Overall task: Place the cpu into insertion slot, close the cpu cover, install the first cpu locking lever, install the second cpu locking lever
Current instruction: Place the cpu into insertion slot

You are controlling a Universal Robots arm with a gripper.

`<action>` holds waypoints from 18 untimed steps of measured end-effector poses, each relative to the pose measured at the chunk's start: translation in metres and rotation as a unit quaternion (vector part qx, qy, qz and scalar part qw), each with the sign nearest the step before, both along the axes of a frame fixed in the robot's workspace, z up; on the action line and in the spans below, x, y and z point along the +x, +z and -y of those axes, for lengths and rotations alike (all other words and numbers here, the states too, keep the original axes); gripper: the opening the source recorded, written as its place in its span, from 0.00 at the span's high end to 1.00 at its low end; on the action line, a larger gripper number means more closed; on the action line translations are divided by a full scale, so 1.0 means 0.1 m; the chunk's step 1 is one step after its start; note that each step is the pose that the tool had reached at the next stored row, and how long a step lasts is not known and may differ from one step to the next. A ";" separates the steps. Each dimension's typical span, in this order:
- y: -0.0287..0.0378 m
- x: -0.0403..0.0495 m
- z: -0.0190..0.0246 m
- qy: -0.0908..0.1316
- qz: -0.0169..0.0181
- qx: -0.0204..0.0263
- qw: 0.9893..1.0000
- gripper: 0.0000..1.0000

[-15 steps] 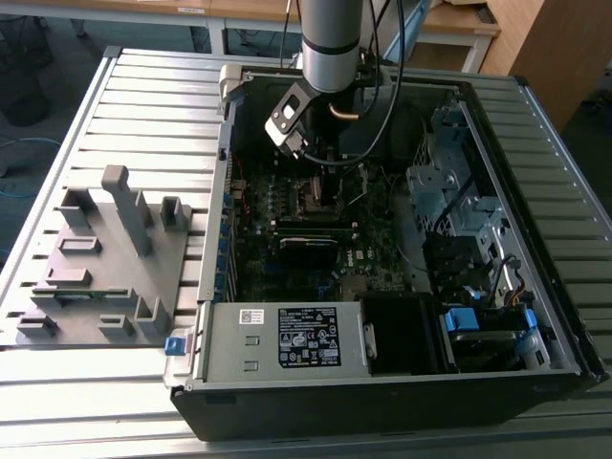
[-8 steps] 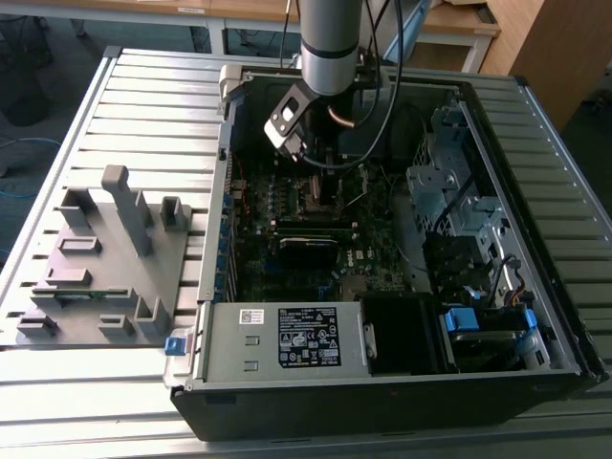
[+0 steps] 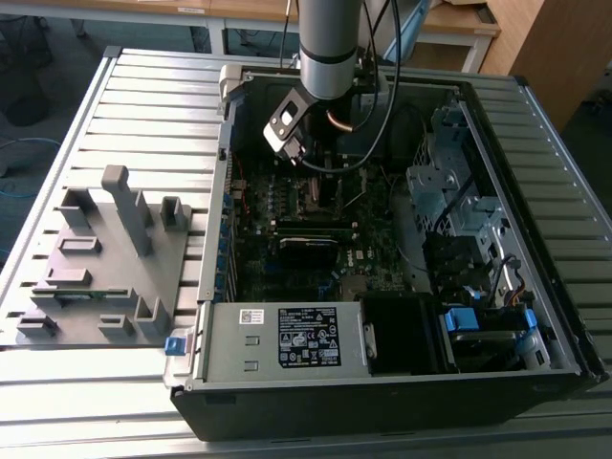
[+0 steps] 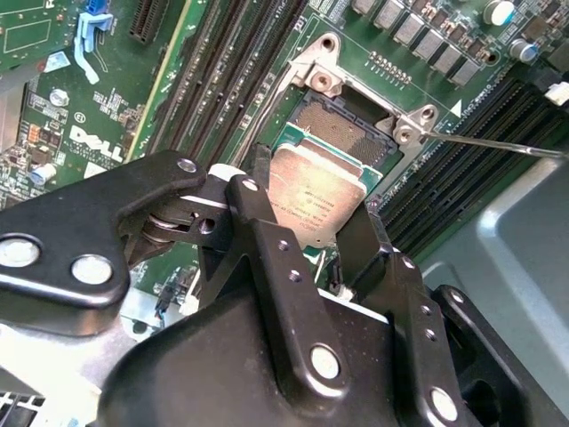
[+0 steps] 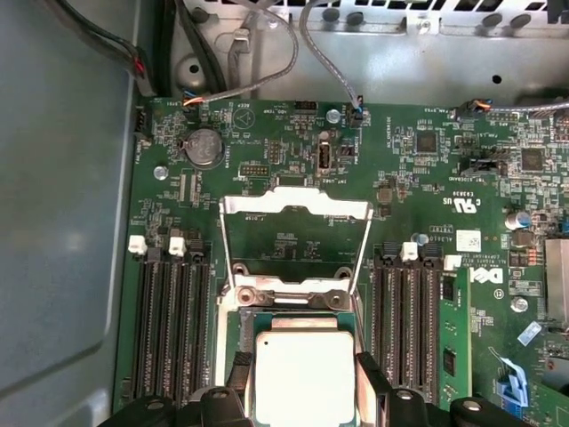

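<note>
**cpu (image 4: 316,191) clamped in the pincer (image 4: 316,222), right over the insertion slot (image 4: 345,127)**

Your pincer's fingers (image 5: 242,378) are closed on two opposite edges of the cpu, and it hangs tilted just above the slot, partly covering the dark centre. The cpu is a flat square with a dull silver top (a green edge peeks out around it). The cpu cover (image 5: 293,206) stands flipped open just beside the slot. Everything sits inside an open computer case (image 3: 287,406) on a slatted metal tabletop (image 3: 143,105), with a grey fixture (image 3: 105,258) on the exterior view's left.
</note>
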State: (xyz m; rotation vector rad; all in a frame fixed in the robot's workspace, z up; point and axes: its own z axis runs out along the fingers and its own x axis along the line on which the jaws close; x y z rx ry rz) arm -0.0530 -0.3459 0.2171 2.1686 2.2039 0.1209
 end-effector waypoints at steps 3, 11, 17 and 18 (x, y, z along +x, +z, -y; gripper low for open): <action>-0.002 -0.001 -0.004 0.000 0.000 0.000 1.000 0.46; -0.007 -0.004 -0.054 0.000 0.000 0.001 1.000 0.46; -0.059 -0.005 -0.060 0.000 -0.003 0.001 1.000 0.46; -0.065 -0.005 -0.060 0.000 -0.003 0.001 1.000 0.46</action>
